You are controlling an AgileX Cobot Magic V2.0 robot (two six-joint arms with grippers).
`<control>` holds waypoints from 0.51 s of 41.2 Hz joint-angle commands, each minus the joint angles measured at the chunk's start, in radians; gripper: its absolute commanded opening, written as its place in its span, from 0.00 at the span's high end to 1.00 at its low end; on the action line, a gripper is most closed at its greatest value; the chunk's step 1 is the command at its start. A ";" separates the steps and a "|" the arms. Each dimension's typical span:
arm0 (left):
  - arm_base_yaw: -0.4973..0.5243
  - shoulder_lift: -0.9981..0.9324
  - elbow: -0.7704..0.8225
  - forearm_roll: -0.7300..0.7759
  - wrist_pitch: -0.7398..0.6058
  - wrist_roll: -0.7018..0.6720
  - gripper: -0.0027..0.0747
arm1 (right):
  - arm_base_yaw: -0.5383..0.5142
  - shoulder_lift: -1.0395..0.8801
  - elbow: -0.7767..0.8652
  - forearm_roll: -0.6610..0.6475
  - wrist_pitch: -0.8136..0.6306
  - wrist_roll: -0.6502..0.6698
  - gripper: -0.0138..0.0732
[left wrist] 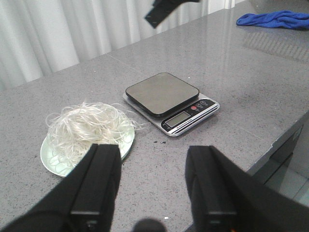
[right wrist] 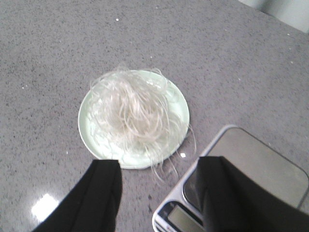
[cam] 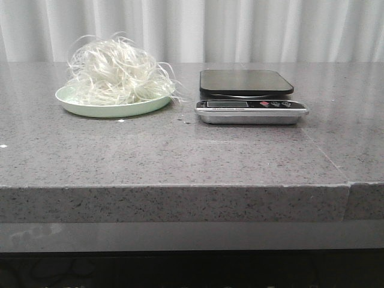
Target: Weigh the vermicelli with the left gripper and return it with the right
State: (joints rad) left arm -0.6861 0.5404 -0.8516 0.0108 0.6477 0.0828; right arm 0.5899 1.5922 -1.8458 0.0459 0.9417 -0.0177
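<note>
Sitting heaped on pale green plate (cam: 108, 110), vermicelli (cam: 114, 75) spilling loose strands over rim toward kitchen scale (cam: 249, 96) just beside it on grey stone table (cam: 180, 156). Showing dark, bare weighing platform on scale, display and buttons facing table's front edge. Hanging above table with fingers spread apart and gripping nothing: left gripper (left wrist: 153, 179), near plate and scale. Hovering likewise released and empty over gap between plate and scale: right gripper (right wrist: 159, 193). Lying at far corner of table in left wrist view: blue cloth (left wrist: 273, 19).
</note>
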 commanded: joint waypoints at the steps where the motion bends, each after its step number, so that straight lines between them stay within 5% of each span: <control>1: -0.006 0.008 -0.025 -0.011 -0.077 -0.001 0.47 | -0.026 -0.160 0.128 -0.016 -0.146 0.007 0.31; 21: -0.006 0.008 -0.025 -0.011 -0.070 -0.001 0.47 | -0.189 -0.745 0.763 -0.017 -0.232 0.007 0.31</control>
State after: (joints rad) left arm -0.6861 0.5404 -0.8516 0.0108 0.6477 0.0828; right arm 0.4149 0.9403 -1.1239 0.0376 0.7841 -0.0134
